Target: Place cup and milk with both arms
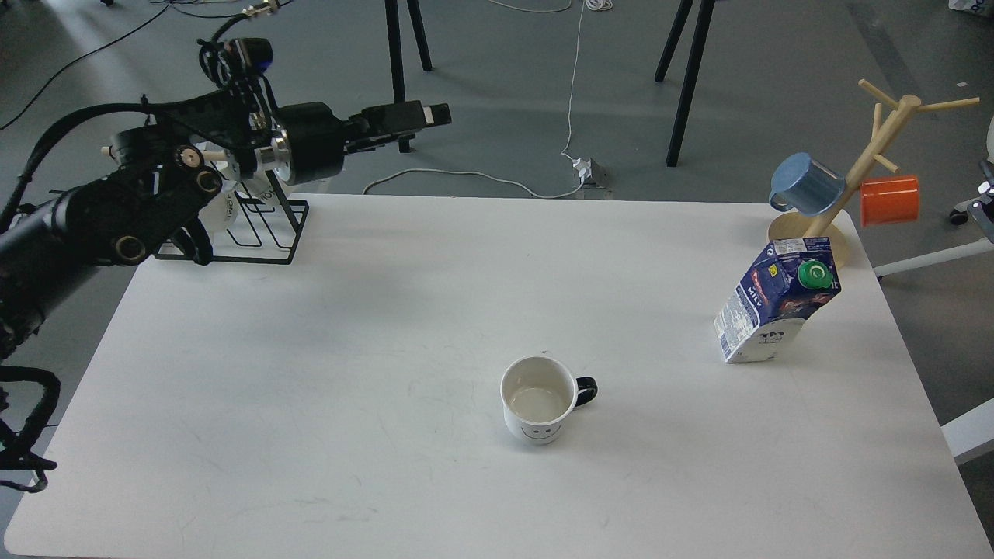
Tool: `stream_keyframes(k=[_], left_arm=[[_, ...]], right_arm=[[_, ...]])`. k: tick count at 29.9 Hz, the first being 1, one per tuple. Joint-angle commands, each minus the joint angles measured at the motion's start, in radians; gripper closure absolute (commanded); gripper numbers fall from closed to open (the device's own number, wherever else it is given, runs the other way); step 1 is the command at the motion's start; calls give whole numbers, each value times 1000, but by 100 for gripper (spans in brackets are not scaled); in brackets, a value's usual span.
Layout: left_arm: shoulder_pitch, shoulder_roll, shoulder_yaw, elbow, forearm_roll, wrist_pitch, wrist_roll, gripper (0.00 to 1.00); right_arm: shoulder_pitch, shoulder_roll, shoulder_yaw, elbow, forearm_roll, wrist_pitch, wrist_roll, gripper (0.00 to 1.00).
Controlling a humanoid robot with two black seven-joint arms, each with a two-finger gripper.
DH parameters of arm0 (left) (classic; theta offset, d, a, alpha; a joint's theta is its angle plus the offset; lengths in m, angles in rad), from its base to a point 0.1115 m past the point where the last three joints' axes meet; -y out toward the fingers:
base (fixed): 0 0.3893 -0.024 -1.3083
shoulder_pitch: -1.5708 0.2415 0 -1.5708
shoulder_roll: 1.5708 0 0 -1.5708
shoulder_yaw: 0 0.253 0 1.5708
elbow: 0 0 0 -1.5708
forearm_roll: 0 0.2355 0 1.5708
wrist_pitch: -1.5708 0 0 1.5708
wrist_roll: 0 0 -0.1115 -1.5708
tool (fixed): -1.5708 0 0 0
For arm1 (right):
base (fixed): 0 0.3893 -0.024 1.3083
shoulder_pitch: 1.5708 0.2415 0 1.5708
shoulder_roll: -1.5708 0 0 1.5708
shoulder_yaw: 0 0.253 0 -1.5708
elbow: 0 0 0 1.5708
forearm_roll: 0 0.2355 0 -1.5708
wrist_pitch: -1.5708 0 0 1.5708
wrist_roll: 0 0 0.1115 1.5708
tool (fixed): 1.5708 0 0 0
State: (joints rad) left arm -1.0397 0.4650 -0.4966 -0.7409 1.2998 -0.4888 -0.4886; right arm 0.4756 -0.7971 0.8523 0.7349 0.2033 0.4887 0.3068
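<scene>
cup (537, 409) handle half hidden behind body

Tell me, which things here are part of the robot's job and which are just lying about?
Part of the job:
- smiley cup
- milk carton

Just lying about:
- wooden mug tree with a blue mug and an orange mug
- black wire rack
- cables on the floor

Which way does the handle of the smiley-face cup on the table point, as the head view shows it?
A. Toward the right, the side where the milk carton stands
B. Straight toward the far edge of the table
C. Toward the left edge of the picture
A: the black handle juts from the right side of the cup, toward the milk carton.
</scene>
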Motion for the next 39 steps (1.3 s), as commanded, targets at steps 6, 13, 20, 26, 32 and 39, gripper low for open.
stream_keyframes(k=[6, 13, 20, 26, 32, 39], left_arm=[[84, 294, -54, 14, -494, 0, 0, 8], [268, 363, -54, 44, -804, 0, 0, 5], [323, 363, -57, 44, -818, 0, 0, 4], [323, 359, -57, 44, -818, 0, 0, 4], [323, 357, -57, 44, -818, 0, 0, 4], [325, 357, -56, 46, -817, 0, 0, 3]], right_arm=[[21, -5, -1, 1, -1, 0, 0, 1], [29, -4, -1, 1, 1, 0, -1, 1], [31, -2, -1, 3, 1, 0, 0, 1], [31, -4, -1, 6, 1, 0, -5, 1], [31, -36, 31, 20, 57, 0, -12, 1], [-20, -132, 27, 31, 436, 0, -106, 1]])
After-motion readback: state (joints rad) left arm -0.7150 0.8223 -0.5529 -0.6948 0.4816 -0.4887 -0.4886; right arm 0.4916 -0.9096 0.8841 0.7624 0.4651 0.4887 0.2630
